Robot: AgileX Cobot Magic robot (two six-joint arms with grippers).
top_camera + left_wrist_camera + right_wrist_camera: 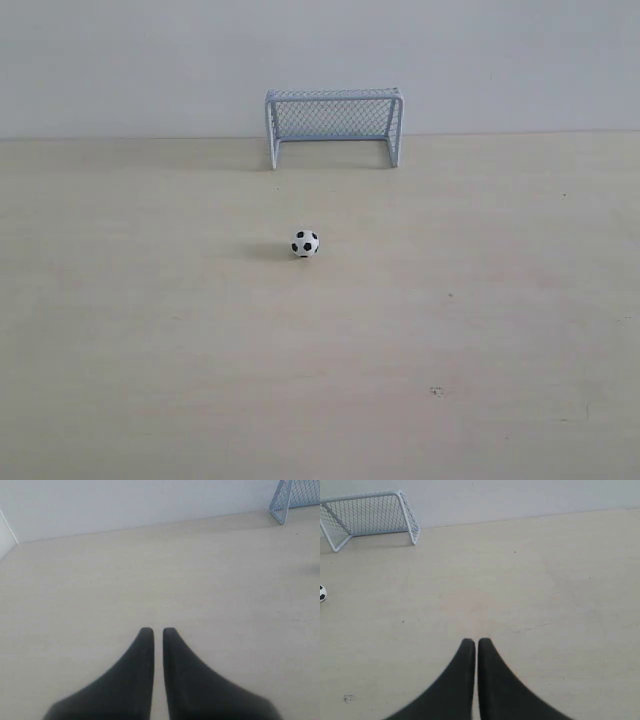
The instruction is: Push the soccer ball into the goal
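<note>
The soccer ball (305, 243), tiny and white with black patches, rests on the pale table (480, 330) a good way in front of the goal (334, 124). That goal, pale blue-white with mesh netting, stands at the back against the wall, its mouth facing the ball. The right wrist view shows the goal (370, 516) and the ball (322, 593) cut by the frame's edge. My right gripper (476, 642) is shut, holds nothing, and is far from the ball. My left gripper (157, 631) is shut and empty; only a corner of the goal (295, 497) shows there. Neither gripper appears in the exterior view.
A plain white wall (120, 60) runs along the table's far edge behind the goal. A few small dark specks (436, 391) mark the tabletop.
</note>
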